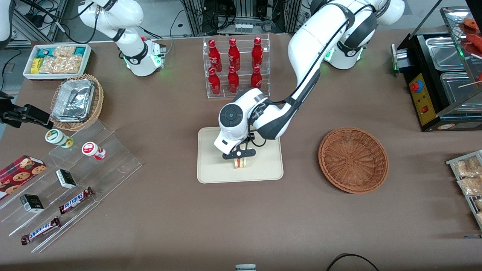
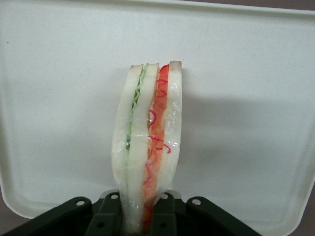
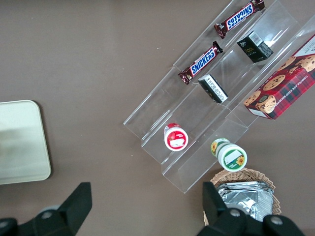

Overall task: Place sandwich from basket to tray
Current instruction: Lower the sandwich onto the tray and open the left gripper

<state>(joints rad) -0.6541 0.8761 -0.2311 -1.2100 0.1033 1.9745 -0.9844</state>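
The sandwich (image 1: pixel 240 162), soft, light and likely easily crushed, stands on edge at centre frame over the tray (image 1: pixel 211 169), pinched across its bread faces by the gripper (image 1: pixel 240 159); the basket (image 1: pixel 353 160) sits empty at right.

The left arm (image 1: pixel 320 56) reaches out from its base near the worktop's edge farthest from the front camera and bends down toward the middle of the worktop. Its wrist (image 1: pixel 241 120) points down. The pincer (image 1: pixel 240 161) hangs low, and its two fingers (image 2: pixel 165 216) are squeezed onto the sandwich (image 2: pixel 147 142), which stands up on its edge.
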